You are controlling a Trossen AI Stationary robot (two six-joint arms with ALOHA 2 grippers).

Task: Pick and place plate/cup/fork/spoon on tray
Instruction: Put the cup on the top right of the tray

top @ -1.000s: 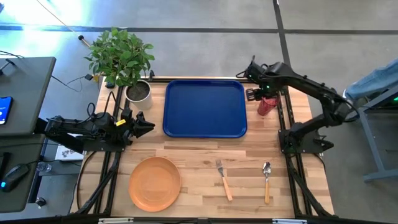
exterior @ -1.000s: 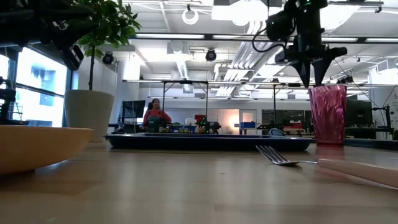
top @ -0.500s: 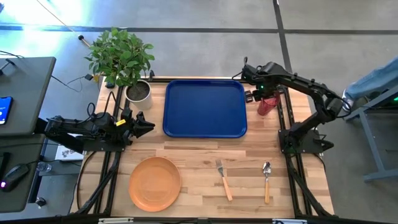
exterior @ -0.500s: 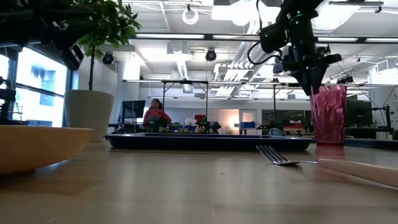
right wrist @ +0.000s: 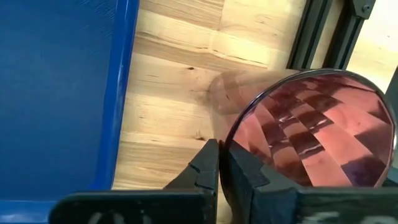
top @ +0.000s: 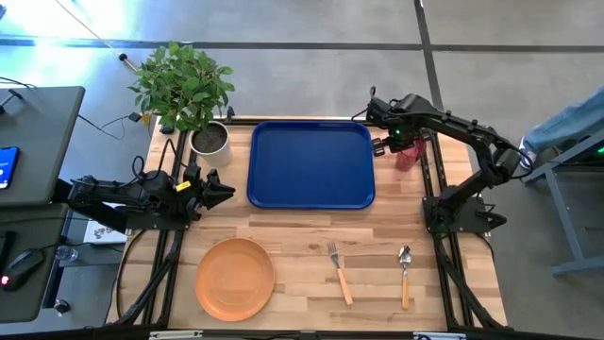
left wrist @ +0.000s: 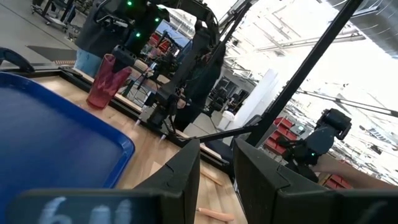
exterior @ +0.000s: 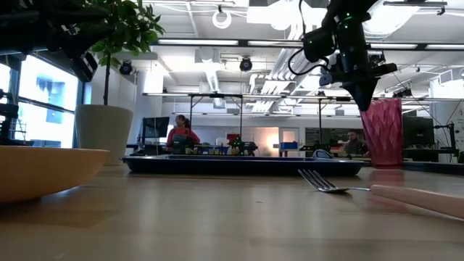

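The dark-red cup (top: pixel 409 155) stands on the wood just right of the blue tray (top: pixel 311 163), at the table's far right. My right gripper (right wrist: pixel 222 163) comes down on it from above and is shut on its rim; the low view shows this gripper (exterior: pixel 366 100) at the cup's top edge. The orange plate (top: pixel 235 278), the fork (top: pixel 339 272) and the spoon (top: pixel 405 274) lie flat on the table near its front edge. My left gripper (top: pixel 229 194) waits left of the tray, open, holding nothing. My right gripper pinches the cup's rim (right wrist: pixel 227 138) on the side facing the tray, with one finger inside the cup and one outside. The fingers slant down from above. The cup's mouth faces up. Whether its base is clear of the table I cannot tell.
A potted plant in a white pot (top: pixel 209 139) stands at the far left corner beside the tray. Black frame rails (top: pixel 429 179) run along the table's right side close to the cup. Bare wood lies between the tray and the cutlery.
My right gripper has tipped a little, shifted slightly toward the tray, and shut its fingers on the cup's rim; a second ago they stood open over it.
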